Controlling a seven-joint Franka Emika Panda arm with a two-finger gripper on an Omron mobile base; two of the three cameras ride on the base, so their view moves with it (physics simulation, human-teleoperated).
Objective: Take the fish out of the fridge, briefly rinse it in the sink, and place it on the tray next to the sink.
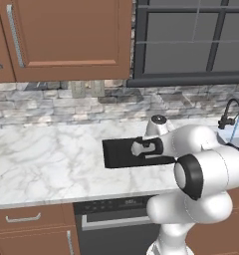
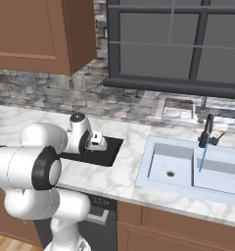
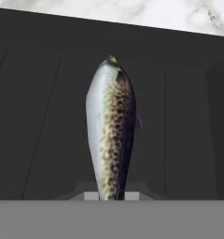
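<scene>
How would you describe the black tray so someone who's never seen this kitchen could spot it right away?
Start at the window over the marble counter and find the pale double sink beneath it. Beside the sink, towards the brown wall cupboards, a shallow rectangular tray lies flat on the counter. It is matte black, the one dark thing on the pale marble, and the robot's tool holds a speckled fish over it.

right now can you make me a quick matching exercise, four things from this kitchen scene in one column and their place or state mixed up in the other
Things:
1. fish
2. tray
3. tap
4. gripper

Places or states:
A. running a thin stream of water
B. shut on the fish
C. hanging over the black tray
D. lying on the marble counter left of the sink

Pairs: 1-C, 2-D, 3-A, 4-B
</scene>
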